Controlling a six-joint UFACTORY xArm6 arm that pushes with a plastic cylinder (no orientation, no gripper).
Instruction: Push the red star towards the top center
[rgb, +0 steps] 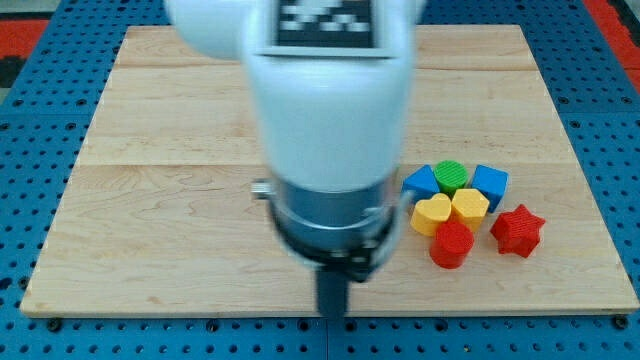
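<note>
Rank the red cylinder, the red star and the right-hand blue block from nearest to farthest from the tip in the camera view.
From my tip, at the view's bottom:
1. Red cylinder, cluster's lower left.
2. Red star, cluster's right edge.
3. Right-hand blue block, cluster's upper right.

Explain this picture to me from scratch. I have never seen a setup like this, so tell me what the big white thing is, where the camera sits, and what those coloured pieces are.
The big white and grey shape is a robot arm, seen close and blurred. It has no hand: it ends in a straight dark rod, and my tip slides on the wooden board to push blocks. Nothing is held.

There is only this one picture; the camera sits above the board, looking down at it.

The blocks sit in a cluster at the view's right: a red star at its right edge, a red block, a yellow heart-like block, a yellow block, a green block, and two blue blocks. My tip is near the view's bottom, left of the cluster, touching none.
</note>
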